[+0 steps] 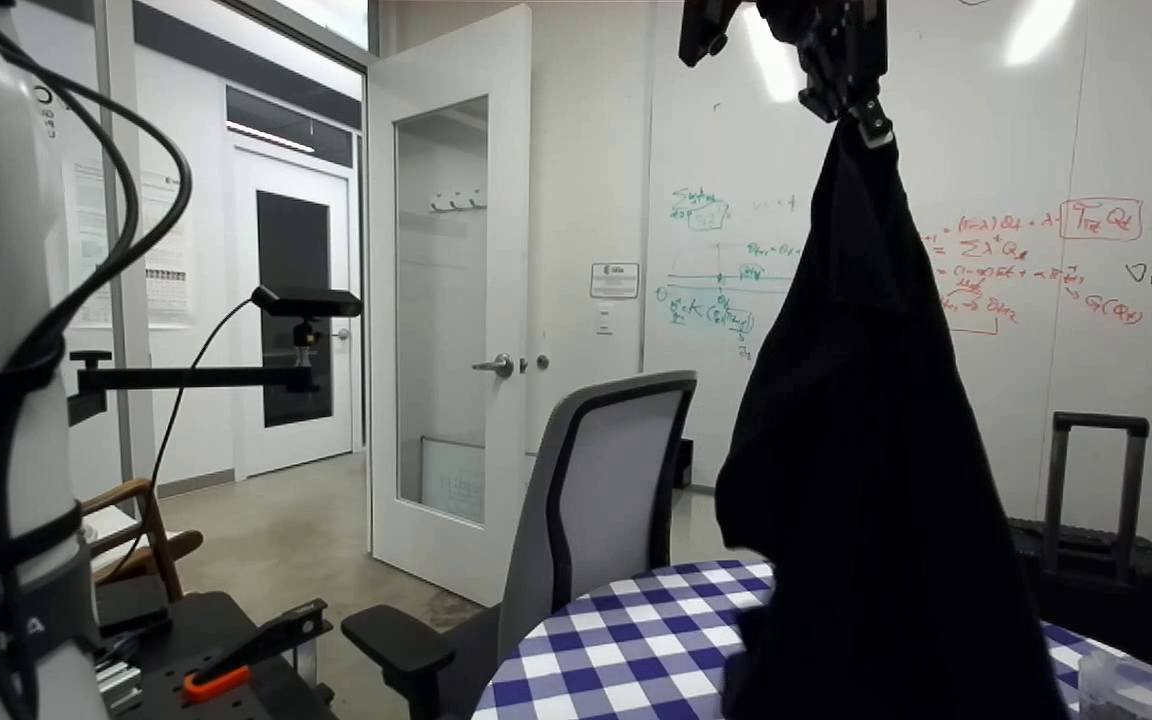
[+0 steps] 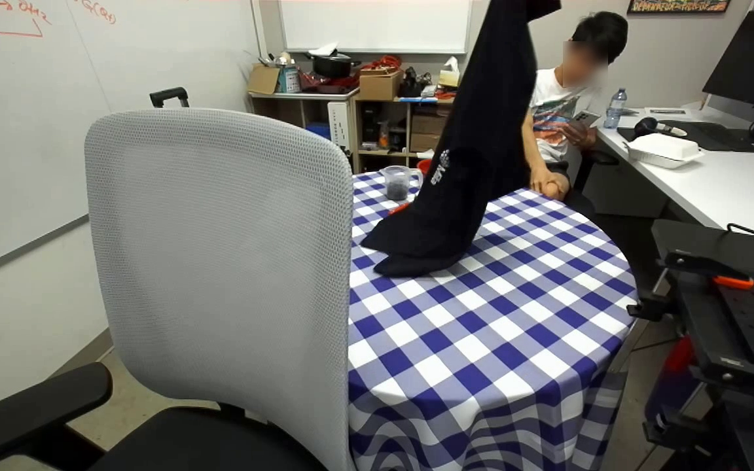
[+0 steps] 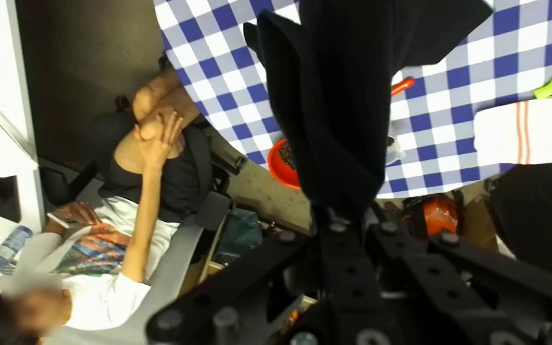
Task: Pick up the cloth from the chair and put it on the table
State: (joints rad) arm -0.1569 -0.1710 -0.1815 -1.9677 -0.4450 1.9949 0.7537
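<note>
Wrist view | tool [image 3: 347, 215] pinching black cloth [image 3: 340, 105] | step, judged: placing; lower end seems to touch gingham-covered desk [image 2: 540, 281] in an exterior view | next needs: lowering the rest, then release

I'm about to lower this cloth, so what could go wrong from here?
The cloth could sweep against the clear cup and spill its dark contents, or land on the red bowl near the edge of the table. The gripper holds it only by its top, so it might slip free.
</note>
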